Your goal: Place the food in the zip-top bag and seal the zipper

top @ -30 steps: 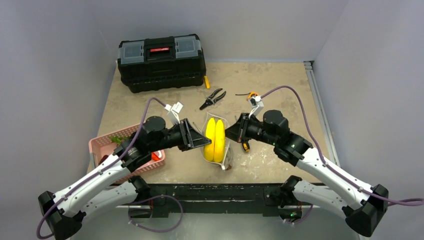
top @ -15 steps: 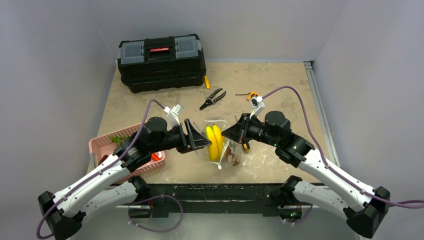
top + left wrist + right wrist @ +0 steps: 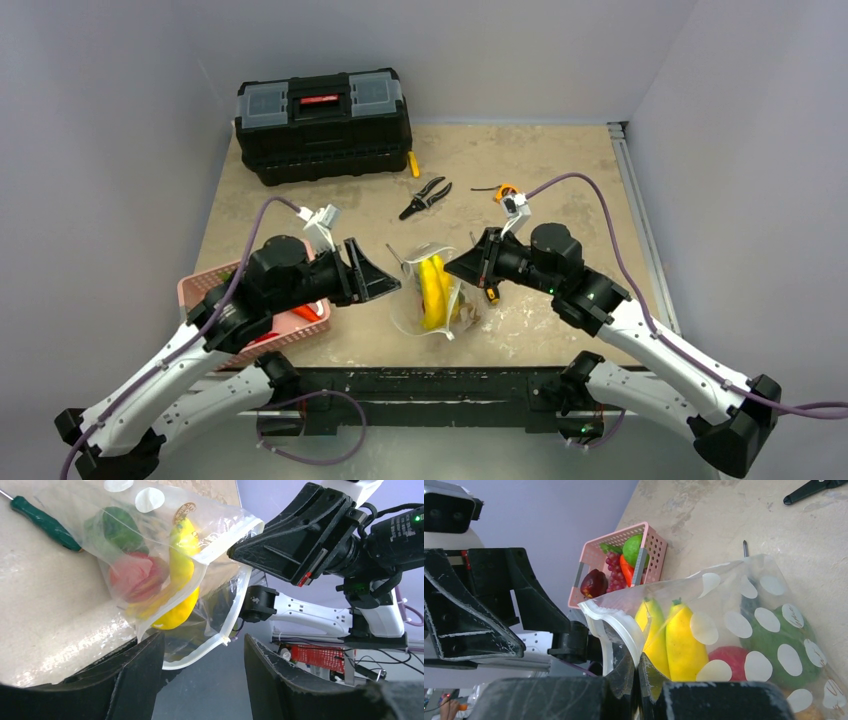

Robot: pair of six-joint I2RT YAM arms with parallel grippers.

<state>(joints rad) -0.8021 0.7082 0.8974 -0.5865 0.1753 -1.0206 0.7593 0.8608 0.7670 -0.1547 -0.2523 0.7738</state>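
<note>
With only the right hand (image 3: 452,267) clamped on the zipper (image 3: 621,625) and the left hand (image 3: 385,283) wide and empty, the zip-top bag (image 3: 405,305), on the bench (image 3: 560,180) right of the pink basket (image 3: 654,550), could slump and spill its bananas (image 3: 432,290).

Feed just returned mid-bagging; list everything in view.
zip-top bag: one, clear with white dots, front centre, mouth open
bananas: two, yellow, inside bag
red fruit: one, red, inside bag
green pepper: one, green, inside bag
basket: one, pink, left edge, toy food inside
screwdrivers: two, one green handle, one yellow-and-black handle, beside bag
toolbox: one, black, back left
pliers: one, black, behind bag
small tool: one, orange-handled, right of pliers
left gripper: open, beside bag
right gripper: shut on bag's mouth edge
</note>
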